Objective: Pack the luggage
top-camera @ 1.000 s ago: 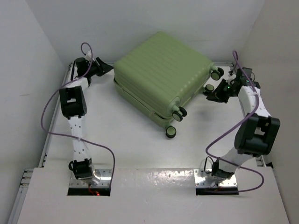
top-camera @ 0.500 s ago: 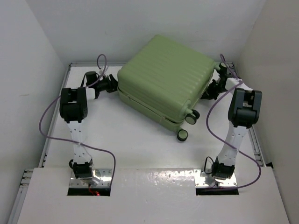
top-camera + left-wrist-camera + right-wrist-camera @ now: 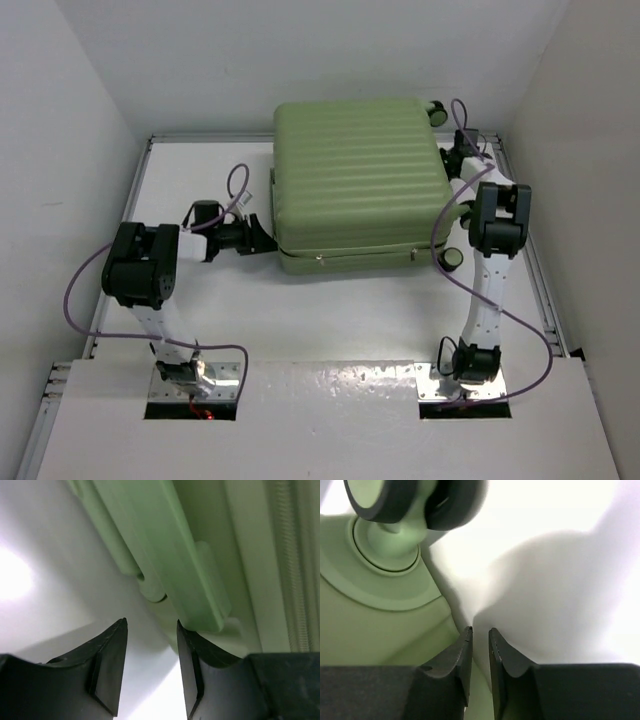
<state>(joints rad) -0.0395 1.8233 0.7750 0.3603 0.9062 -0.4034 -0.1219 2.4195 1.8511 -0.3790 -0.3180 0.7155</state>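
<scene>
The luggage (image 3: 360,180), a pale-green ribbed suitcase, lies flat and closed at the back middle of the table, square to it, with black caster wheels (image 3: 453,258) on its right side. My left gripper (image 3: 262,240) is at its front-left corner. In the left wrist view the gripper (image 3: 151,626) is open and empty, with the right finger (image 3: 187,670) right under the suitcase's green side handle (image 3: 195,580). My right gripper (image 3: 456,160) is by the back-right wheel. In the right wrist view the gripper (image 3: 480,631) is nearly shut on nothing, just below a caster (image 3: 415,500) and against the shell.
White walls enclose the table on the left, back and right. The right wall stands close behind my right arm (image 3: 497,215). Purple cables (image 3: 90,275) loop off both arms. White table (image 3: 330,320) lies between the suitcase and the arm bases.
The suitcase has turned counter-clockwise from a diagonal to square with the table. My left gripper swept from the back left to its front-left corner. My right gripper moved toward the back.
</scene>
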